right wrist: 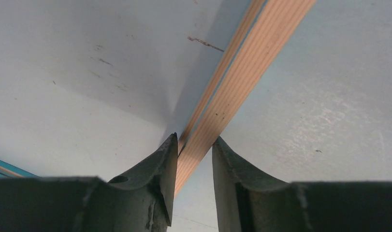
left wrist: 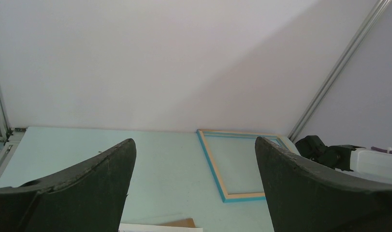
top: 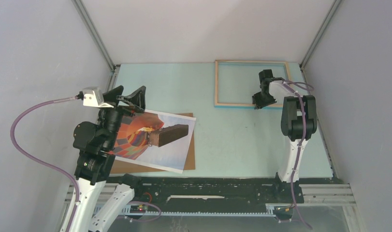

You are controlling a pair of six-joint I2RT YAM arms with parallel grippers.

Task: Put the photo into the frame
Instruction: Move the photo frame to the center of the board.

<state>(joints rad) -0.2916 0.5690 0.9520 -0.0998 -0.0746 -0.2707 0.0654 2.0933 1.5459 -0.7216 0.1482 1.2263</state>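
So, done: nothing.
Photo: 8 o'clock, outside frame at 1 o'clock.
Right gripper: straddling frame rail, grip unclear.
Left gripper: agape, empty.

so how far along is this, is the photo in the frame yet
Nothing is finished. In hand: the right gripper clamps the frame by its near rail, wood side up. Left to do: the photo lies on the backing board by the open left gripper, apart from the frame.
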